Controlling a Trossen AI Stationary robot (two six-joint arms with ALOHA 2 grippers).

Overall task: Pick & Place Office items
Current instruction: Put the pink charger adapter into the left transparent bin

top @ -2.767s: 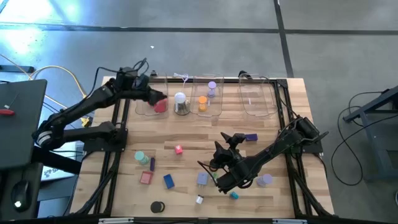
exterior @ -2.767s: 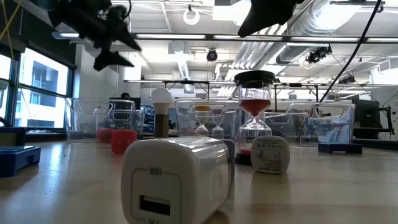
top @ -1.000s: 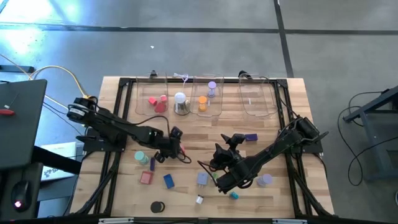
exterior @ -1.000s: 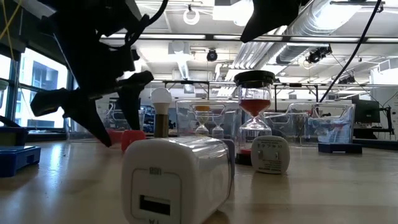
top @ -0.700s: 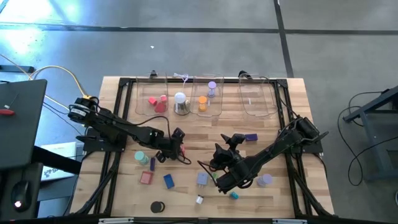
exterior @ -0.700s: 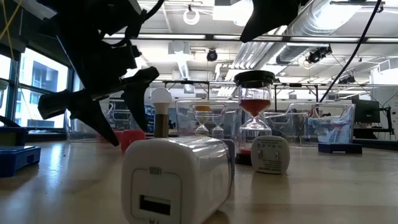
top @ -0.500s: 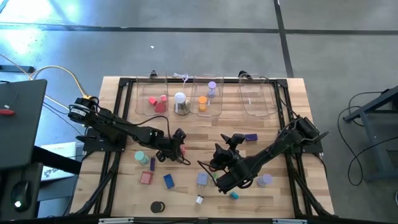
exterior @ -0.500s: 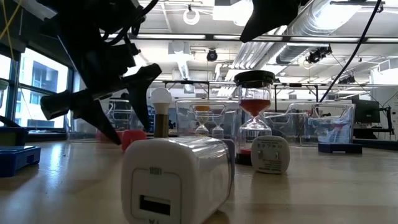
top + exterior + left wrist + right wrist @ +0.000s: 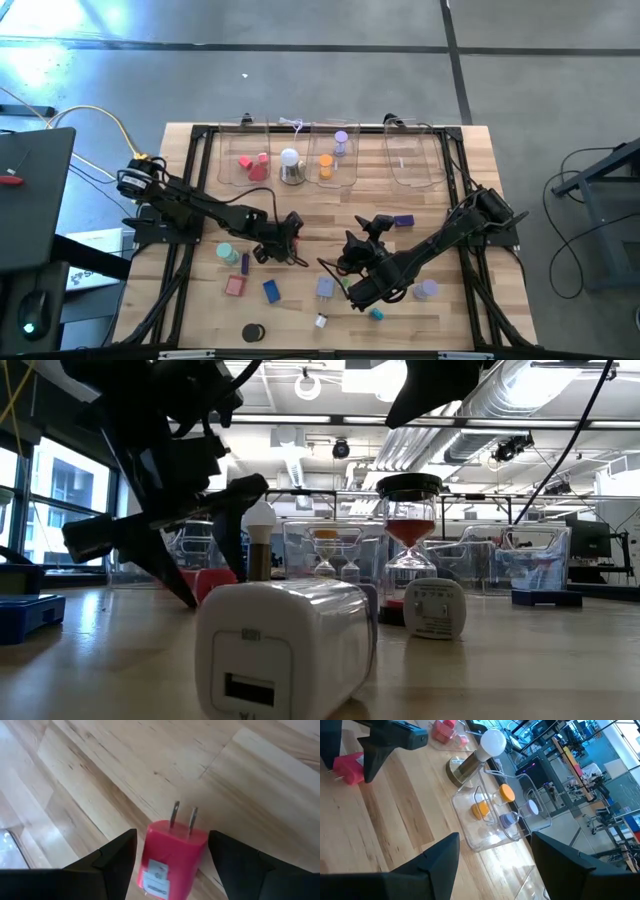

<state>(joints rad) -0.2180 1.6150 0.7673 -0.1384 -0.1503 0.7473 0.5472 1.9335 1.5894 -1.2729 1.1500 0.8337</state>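
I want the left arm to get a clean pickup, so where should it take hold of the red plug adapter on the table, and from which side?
Grip the red plug adapter across its two flat sides, on the body, not the metal prongs. It lies flat on the wooden table with the prongs pointing away, so coming down from above looks best. The open left claw already straddles the body.

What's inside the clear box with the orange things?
One orange-ended sand timer and one purple-ended one sit inside the clear box. Its see-through walls hide nothing; the white lamp stands outside, beside it.
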